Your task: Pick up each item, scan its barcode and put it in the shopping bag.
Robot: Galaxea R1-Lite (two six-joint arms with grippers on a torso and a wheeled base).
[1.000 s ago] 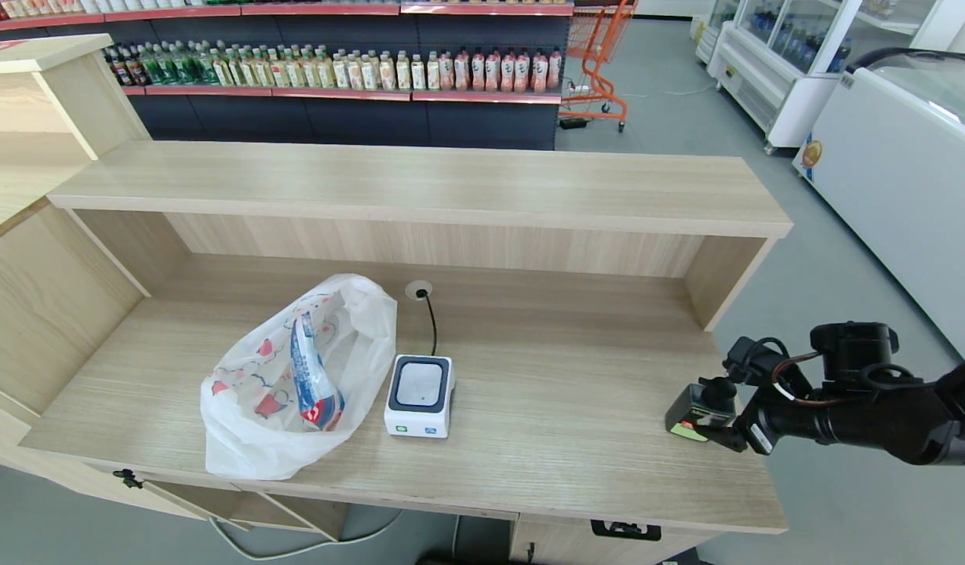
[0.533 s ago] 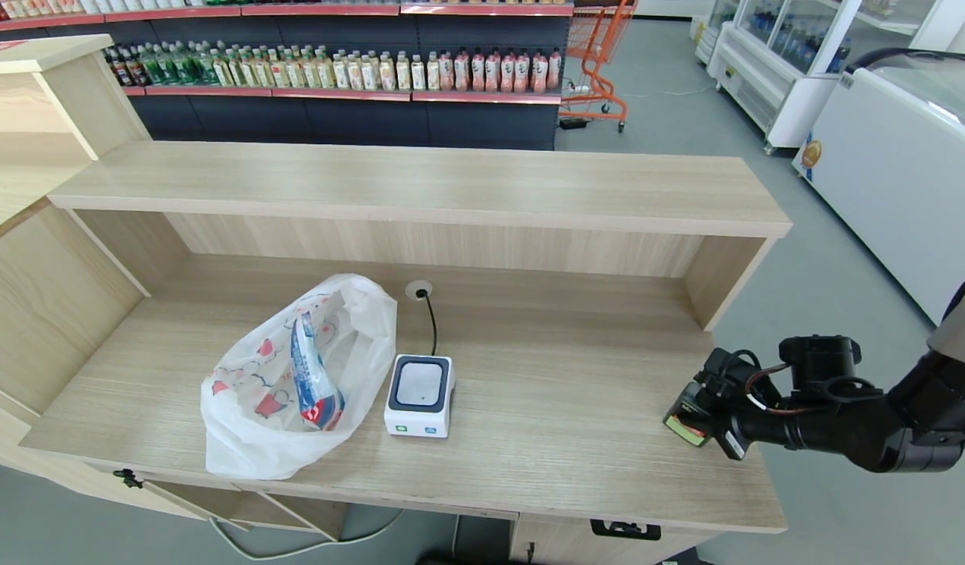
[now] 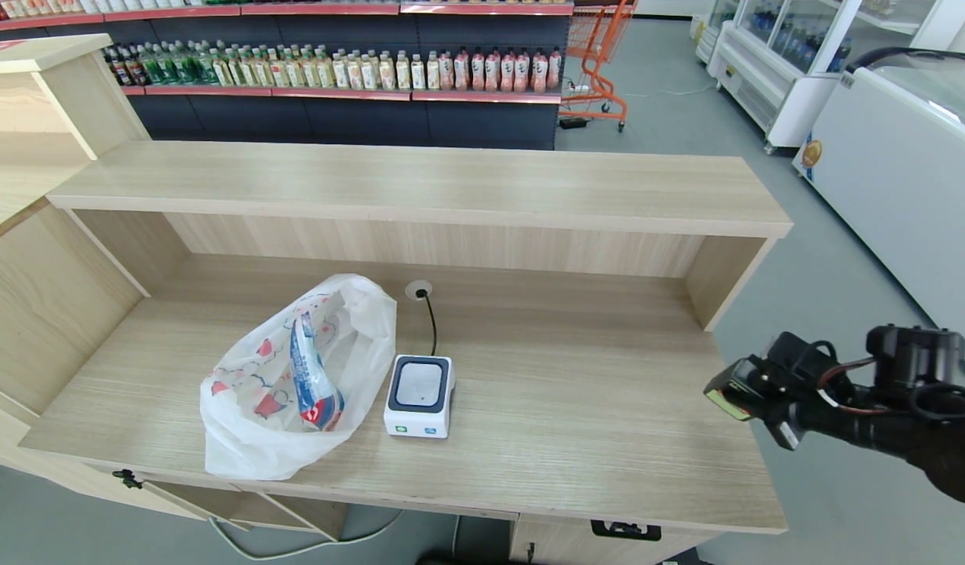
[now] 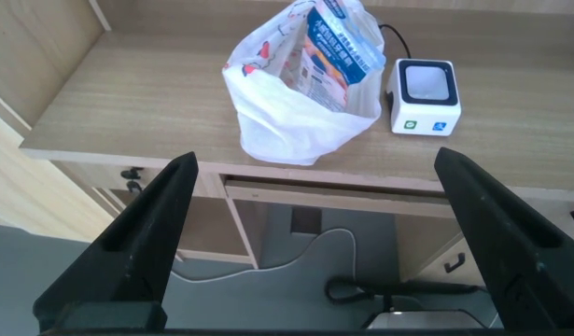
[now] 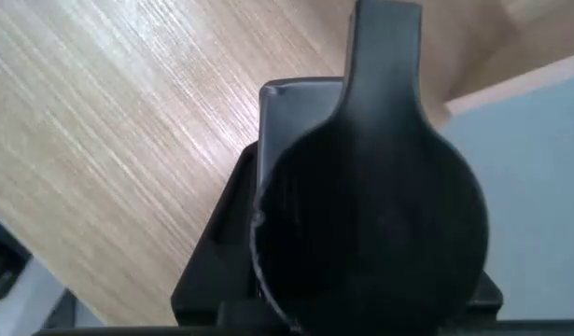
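Observation:
My right gripper (image 3: 745, 380) is shut on a small dark box (image 3: 724, 395) with a green and red label, held just above the counter's right end. In the right wrist view the box (image 5: 296, 112) shows as a grey face behind a dark finger (image 5: 385, 56). The white shopping bag (image 3: 294, 377) lies open on the counter's left part, with a blue packet (image 3: 314, 377) inside. To the right of the bag stands the white barcode scanner (image 3: 420, 395). My left gripper (image 4: 315, 252) hangs open above and in front of the counter, facing the bag (image 4: 301, 93) and the scanner (image 4: 425, 93).
The wooden counter (image 3: 569, 439) has a raised shelf (image 3: 420, 184) at the back and side walls. A black cable (image 3: 431, 322) runs from the scanner to a hole in the counter. Drawers (image 4: 305, 210) sit under the front edge. Store shelves and freezers stand behind.
My right gripper, open before, has shut on the box and risen slightly. The bag and scanner have not moved.

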